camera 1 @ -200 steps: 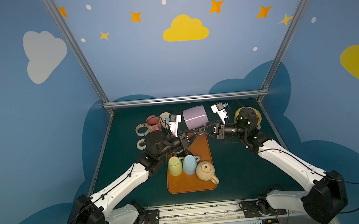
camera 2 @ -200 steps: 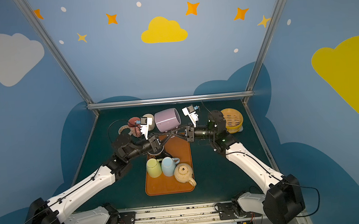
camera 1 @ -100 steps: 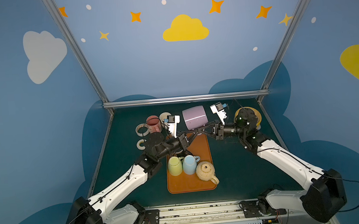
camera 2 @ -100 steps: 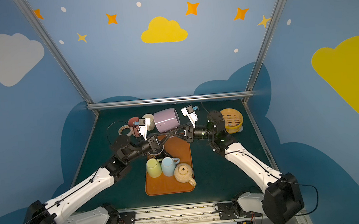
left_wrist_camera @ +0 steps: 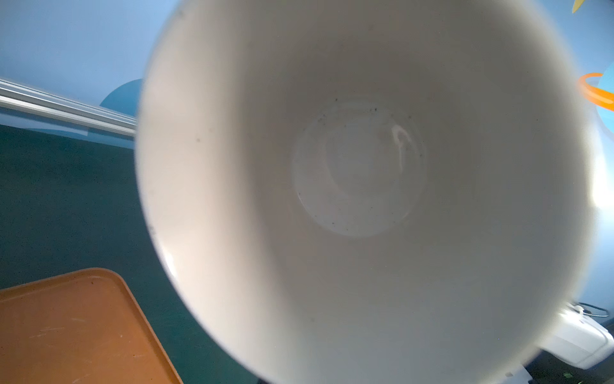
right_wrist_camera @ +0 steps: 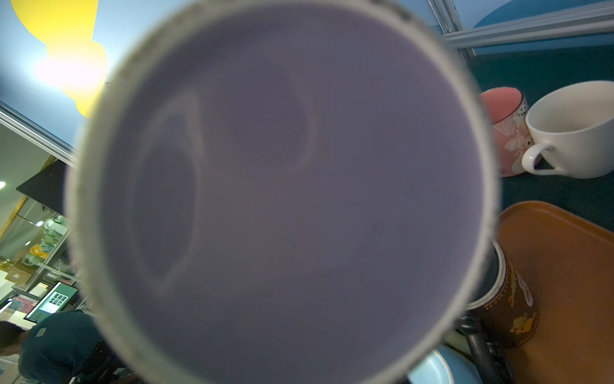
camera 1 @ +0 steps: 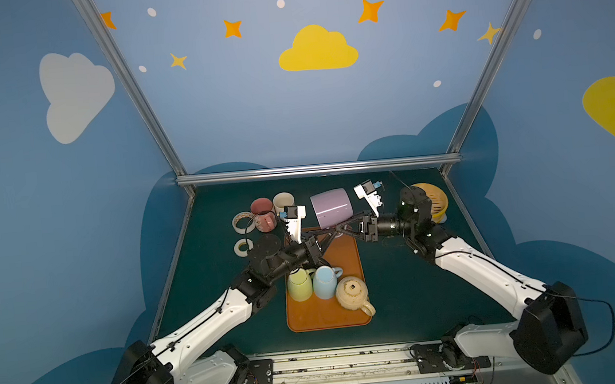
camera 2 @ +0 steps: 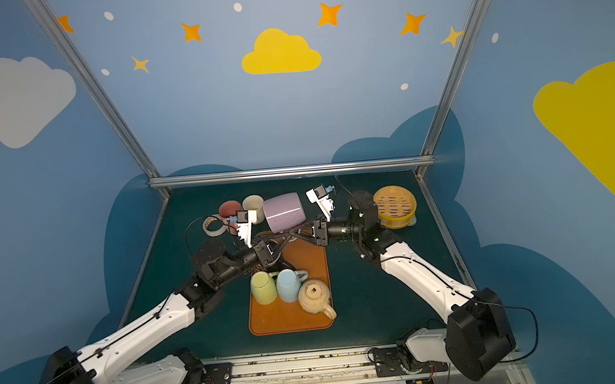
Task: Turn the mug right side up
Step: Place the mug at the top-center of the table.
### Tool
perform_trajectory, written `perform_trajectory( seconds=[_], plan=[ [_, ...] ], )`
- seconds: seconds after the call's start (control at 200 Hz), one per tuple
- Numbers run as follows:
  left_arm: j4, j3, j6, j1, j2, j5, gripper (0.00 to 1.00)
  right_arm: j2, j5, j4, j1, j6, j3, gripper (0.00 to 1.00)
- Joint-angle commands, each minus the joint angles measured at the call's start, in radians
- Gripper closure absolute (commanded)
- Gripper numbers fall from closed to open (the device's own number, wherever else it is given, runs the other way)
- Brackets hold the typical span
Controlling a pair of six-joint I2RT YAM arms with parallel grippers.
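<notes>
Lilac mug [camera 1: 332,208] is up in the air over the far end of the orange tray [camera 1: 345,254], just above where the two claws meet. Left claw [camera 1: 329,233] and right claw [camera 1: 344,227] both reach in at its lower edge; which one is clamped, I can't tell. The mug's axis is tilted, mouth toward the left claw, base toward the right. I'd say the mouth needs swinging upward.
</notes>
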Motion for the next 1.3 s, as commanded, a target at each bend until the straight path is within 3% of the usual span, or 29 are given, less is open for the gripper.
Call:
perform_trajectory(
  seconds=[0.0, 0.23, 0.446, 0.661, 0.851, 1.292],
  plan=[
    [0.12, 0.006, 0.036, -0.004, -0.047, -0.036, 0.96, 0.011, 0.008, -0.007, 0.0, -0.012, 0.016, 0.74],
    [0.124, -0.019, 0.042, -0.003, -0.065, -0.068, 0.96, 0.023, 0.018, -0.009, -0.002, -0.018, 0.011, 0.71],
    [0.141, -0.024, 0.033, -0.004, -0.056, -0.056, 0.96, 0.035, 0.017, 0.019, 0.0, 0.001, 0.011, 0.85],
    [0.146, -0.026, 0.028, -0.004, -0.039, -0.061, 0.96, 0.038, 0.017, 0.03, 0.005, 0.009, 0.014, 0.83],
    [0.176, -0.029, 0.016, -0.004, -0.012, -0.044, 0.96, 0.048, 0.019, 0.076, 0.011, 0.039, 0.006, 1.0],
    [0.163, 0.004, 0.025, -0.004, 0.013, -0.011, 0.93, 0.031, 0.01, 0.106, 0.018, 0.045, 0.0, 1.0]
  ],
)
